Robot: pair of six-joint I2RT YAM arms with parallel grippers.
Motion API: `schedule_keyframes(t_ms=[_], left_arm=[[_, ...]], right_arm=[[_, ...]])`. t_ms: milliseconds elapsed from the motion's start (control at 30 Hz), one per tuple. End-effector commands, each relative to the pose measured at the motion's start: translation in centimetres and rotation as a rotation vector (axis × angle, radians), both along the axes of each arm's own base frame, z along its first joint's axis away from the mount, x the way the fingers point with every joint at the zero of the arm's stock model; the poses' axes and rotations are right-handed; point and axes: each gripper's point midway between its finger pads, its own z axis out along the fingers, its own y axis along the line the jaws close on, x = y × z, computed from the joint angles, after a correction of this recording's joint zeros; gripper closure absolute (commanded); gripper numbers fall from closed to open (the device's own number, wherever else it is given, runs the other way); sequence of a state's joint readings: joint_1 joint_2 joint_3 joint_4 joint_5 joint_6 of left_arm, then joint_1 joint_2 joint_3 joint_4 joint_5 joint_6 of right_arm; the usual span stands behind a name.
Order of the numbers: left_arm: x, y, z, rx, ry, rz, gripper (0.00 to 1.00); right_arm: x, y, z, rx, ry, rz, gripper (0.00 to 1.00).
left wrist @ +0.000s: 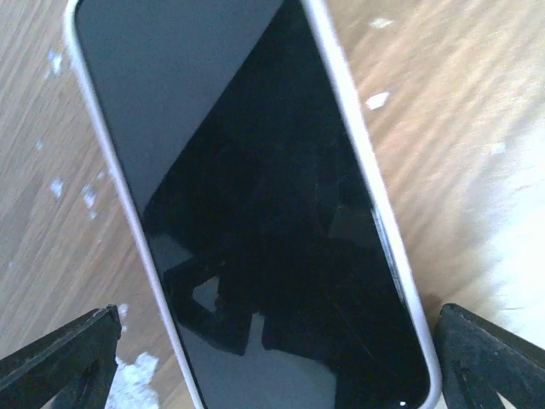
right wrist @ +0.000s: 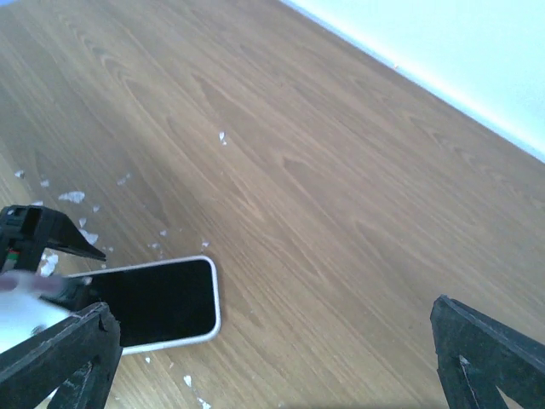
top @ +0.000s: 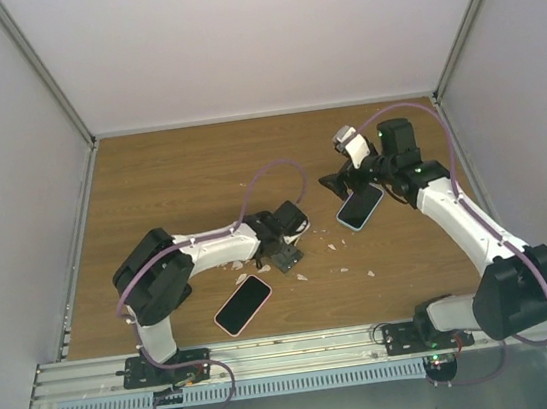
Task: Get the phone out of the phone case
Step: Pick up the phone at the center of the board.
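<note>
Three phones lie on your wooden table, all screen up and the outer two slanting from near-left to far-right in the overhead view. Furthest left, the pink-cased phone lies flat near the arm bases, black glass inside a pale rounded rim. Just past its far end, your left gripper hangs with its jaws spread wide, grasping nothing. Its wrist camera shows one end of the third cased phone lying between the fingers. White flecks litter the wood in the middle. Further right, the pale-blue-cased phone lies just beside your right gripper, which is also spread wide and empty.
</note>
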State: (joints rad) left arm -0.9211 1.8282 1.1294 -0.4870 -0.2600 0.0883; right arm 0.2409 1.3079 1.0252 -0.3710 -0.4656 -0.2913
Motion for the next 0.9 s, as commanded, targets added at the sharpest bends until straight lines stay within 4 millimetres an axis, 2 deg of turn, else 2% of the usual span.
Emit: schedule_keyframes(t_ms=[0, 133, 467, 667, 867], left_arm=[[0.6, 2.1, -0.9, -0.024, 0.082, 0.114, 0.01], [1.0, 2.5, -1.3, -0.058, 0.148, 0.143, 0.01], [2.5, 1.9, -1.8, -0.083, 0.203, 0.157, 0.01], [2.6, 1.7, -3.2, -0.041, 0.213, 0.164, 0.01], [1.8, 2.0, -4.5, -0.011, 0.248, 0.162, 0.04]], right_arm=[[-0.2, 0.1, 2.6, 0.066, -0.002, 0.002, 0.0], [-0.3, 0.6, 3.7, 0.101, 0.01, 0.019, 0.01], [-0.9, 1.4, 5.1, 0.152, 0.041, 0.053, 0.0], [-1.1, 1.8, 6.3, 0.189, 0.074, 0.063, 0.01], [-1.4, 1.8, 6.9, 0.238, 0.107, 0.038, 0.0]])
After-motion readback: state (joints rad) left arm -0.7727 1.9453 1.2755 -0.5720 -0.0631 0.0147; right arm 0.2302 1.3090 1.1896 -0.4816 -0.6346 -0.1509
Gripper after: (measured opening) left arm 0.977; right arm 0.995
